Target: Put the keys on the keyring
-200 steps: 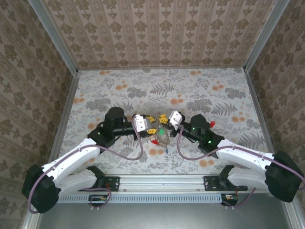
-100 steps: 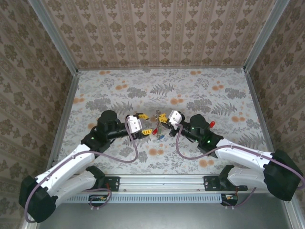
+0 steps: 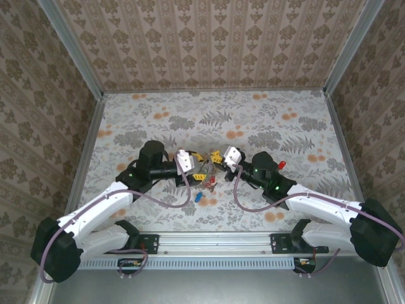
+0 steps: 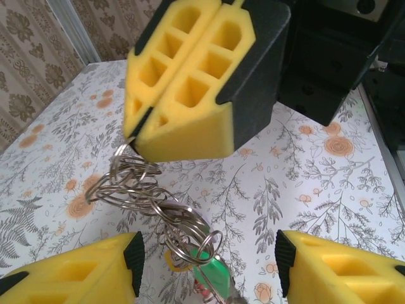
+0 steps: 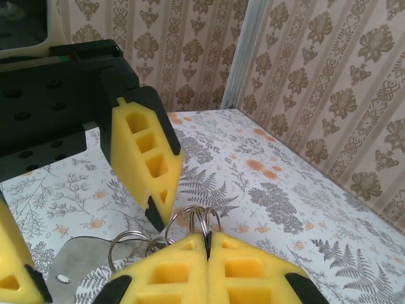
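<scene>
Silvery coiled-wire keyring (image 4: pixel 136 183), centre-scene, is hanging clamped in the clenched yellow-padded right gripper (image 5: pixel 207 248), apparently steadied for threading, while the released left gripper (image 4: pixel 209 256) is straddling its dangling green-headed key (image 4: pixel 212 276); a small blue-headed key (image 3: pixel 198 197) is dangling from the bunch just nearer.

A lab test cell: papered walls (image 3: pixel 215 44) box in a floral table (image 3: pixel 272 126), with aluminium posts (image 3: pixel 73 47) and a near rail (image 3: pixel 215 239).
</scene>
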